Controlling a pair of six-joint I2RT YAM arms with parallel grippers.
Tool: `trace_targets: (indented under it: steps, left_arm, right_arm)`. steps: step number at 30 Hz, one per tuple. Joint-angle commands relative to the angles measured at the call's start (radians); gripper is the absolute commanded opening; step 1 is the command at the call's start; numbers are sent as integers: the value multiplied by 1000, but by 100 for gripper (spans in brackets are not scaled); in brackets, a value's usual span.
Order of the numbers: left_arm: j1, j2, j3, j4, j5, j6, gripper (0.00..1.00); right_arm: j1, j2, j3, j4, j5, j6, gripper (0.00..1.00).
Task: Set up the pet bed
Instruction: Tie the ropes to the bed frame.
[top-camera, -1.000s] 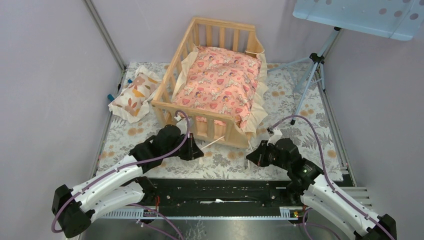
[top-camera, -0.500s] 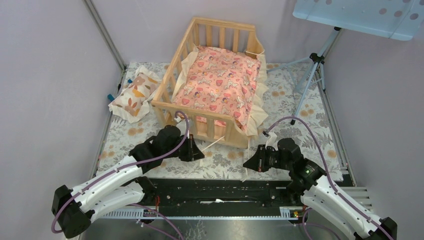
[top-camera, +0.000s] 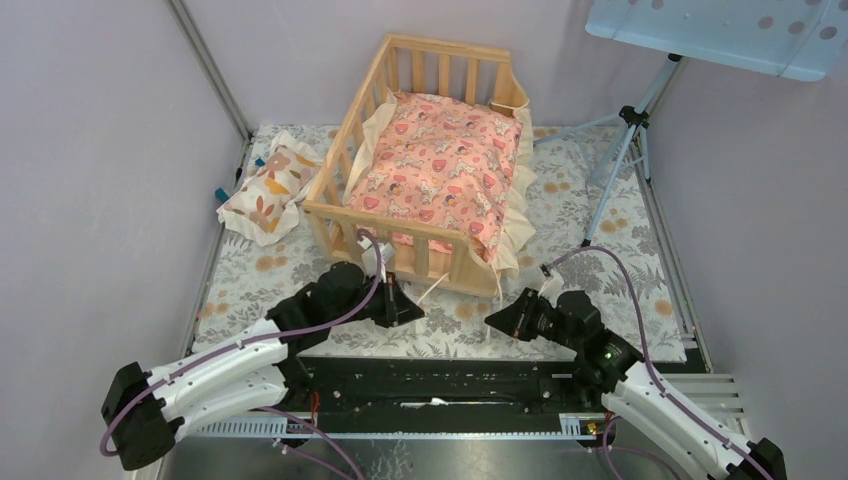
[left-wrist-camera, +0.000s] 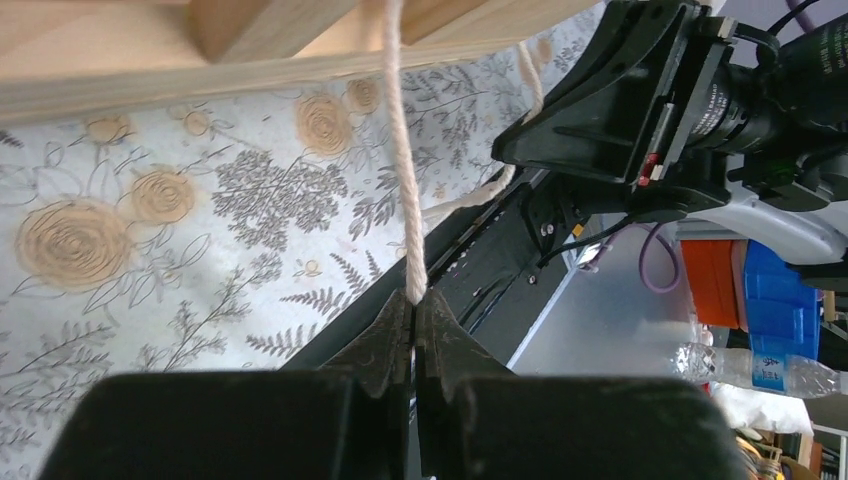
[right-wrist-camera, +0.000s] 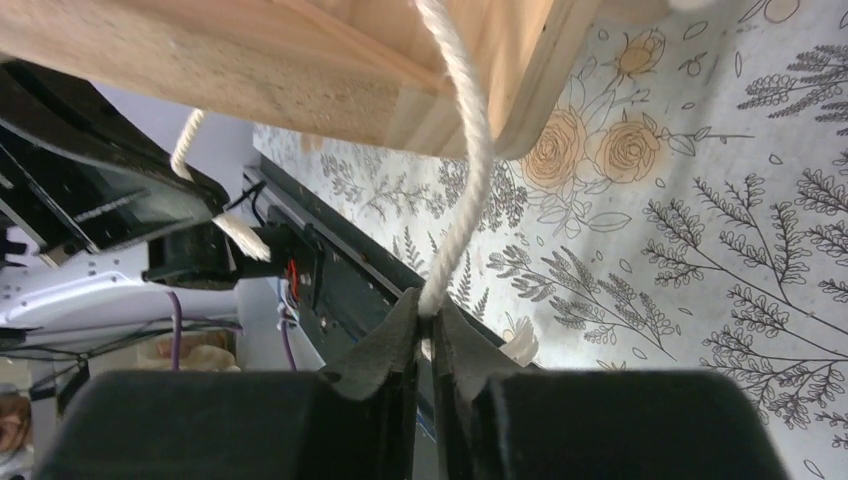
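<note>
Wooden and slatted, the pet bed (top-camera: 440, 45) stands toward the back of the floral mat (top-camera: 590, 230), with a pink cushion (top-camera: 440, 165) lying inside it and a leaf-print pillow (top-camera: 265, 190) just beside its left rail. The left gripper (left-wrist-camera: 413, 300) is clamped tight on the left cord (left-wrist-camera: 405, 180) hanging from the bed's near rail. The right gripper (right-wrist-camera: 428, 305) pinches the right cord (right-wrist-camera: 470, 180), which drops from the near right corner.

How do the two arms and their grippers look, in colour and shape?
The left arm and right arm have white links with black joints. A purple cable loops along each. The left gripper and right gripper are black, with wedge-shaped fingers.
</note>
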Motion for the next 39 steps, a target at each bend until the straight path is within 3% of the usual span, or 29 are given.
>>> trace_targets:
  steps: [1, 6, 12, 19, 24, 31, 39]
  left_arm:
    - [-35, 28, 7, 135, -38, -28, 0]
    - [-58, 46, 18, 147, -64, -50, 0]
    - [-92, 44, 22, 152, -87, -69, 0]
    - [-271, -47, -60, 267, -337, -36, 0]
    - [-400, -29, -126, 411, -466, 21, 0]
    - [-433, 176, -41, 528, -453, 84, 0]
    - [-440, 258, -44, 666, -537, 116, 0]
  right_arm:
    - [-1, -50, 6, 10, 100, 58, 17]
    - [-2, -87, 72, -149, 192, -22, 43]
    - [-2, -95, 141, -239, 245, -96, 58]
    - [-2, -170, 203, -290, 349, -221, 59]
    - [-2, -245, 201, -258, 367, -291, 61]
    - [-2, -231, 214, -304, 374, -280, 66]
    - [-2, -171, 224, -374, 490, -190, 51]
